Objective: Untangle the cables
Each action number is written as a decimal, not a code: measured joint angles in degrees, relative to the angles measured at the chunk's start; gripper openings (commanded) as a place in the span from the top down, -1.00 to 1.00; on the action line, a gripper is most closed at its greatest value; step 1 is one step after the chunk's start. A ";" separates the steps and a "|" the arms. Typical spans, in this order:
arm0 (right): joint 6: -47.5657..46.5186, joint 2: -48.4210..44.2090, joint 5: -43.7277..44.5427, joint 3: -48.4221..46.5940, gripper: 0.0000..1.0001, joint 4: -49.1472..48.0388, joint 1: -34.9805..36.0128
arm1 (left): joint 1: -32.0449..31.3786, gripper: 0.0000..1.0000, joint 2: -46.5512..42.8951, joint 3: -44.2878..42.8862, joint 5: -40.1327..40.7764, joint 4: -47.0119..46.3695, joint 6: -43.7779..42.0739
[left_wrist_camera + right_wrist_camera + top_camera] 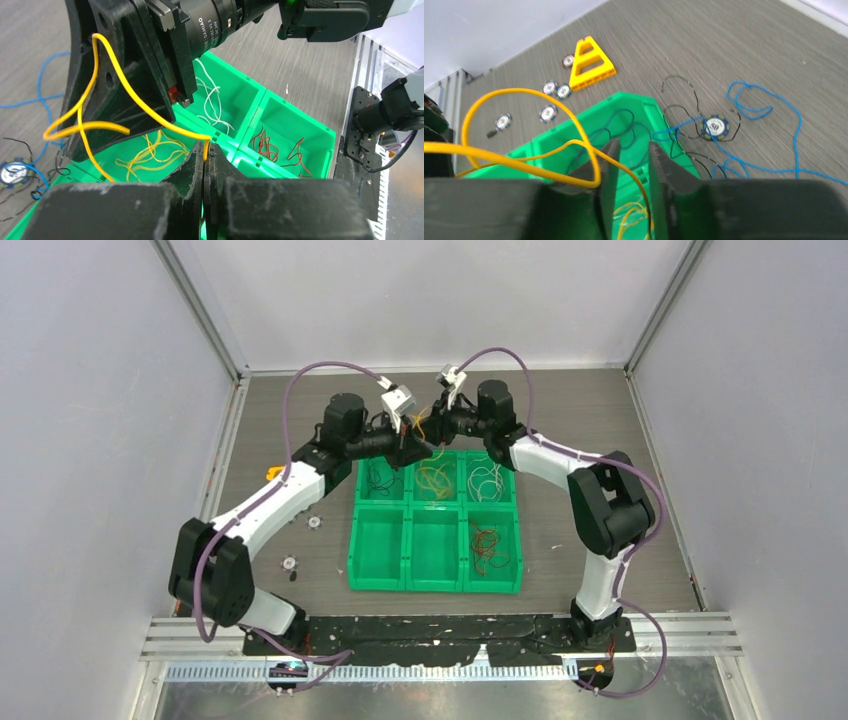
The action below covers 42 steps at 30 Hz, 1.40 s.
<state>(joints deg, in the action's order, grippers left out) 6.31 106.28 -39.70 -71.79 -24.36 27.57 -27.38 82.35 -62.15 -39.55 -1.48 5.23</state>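
A yellow cable [100,125] loops in the air between my two grippers over the back row of the green tray [356,540]. My left gripper [206,150] is shut on one end of it; in the top view this gripper [408,447] is over the back middle bin. My right gripper [630,155] is open. The yellow cable [519,91] runs through its gap and hangs looped over its left finger [609,160]. Blue cables [774,115] and a black cable [684,100] lie tangled on the table behind the tray.
The tray's bins hold black [381,478], yellow [436,478], white [487,478] and red cables [492,540]. A poker-chip disc [715,126] sits in the tangle. A yellow triangular piece [591,65] and several discs [549,114] lie left of the tray.
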 measured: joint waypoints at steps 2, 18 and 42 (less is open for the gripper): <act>0.20 1.46 -0.33 -0.02 -0.12 0.81 -0.26 | 0.00 1.00 1.62 0.02 0.09 0.90 -0.44; -9.14 -9.09 -3.69 5.29 -0.82 25.94 -5.55 | 2.40 1.00 12.94 -4.33 0.33 6.64 9.46; -3.93 -17.16 -7.80 1.92 -0.52 35.93 -16.46 | -2.01 1.00 24.30 -10.99 -15.04 4.26 29.22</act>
<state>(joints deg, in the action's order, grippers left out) 2.37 89.12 -47.51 -69.87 11.57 11.11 -29.39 106.65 -73.14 -54.59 2.79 34.46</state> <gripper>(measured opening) 0.795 0.011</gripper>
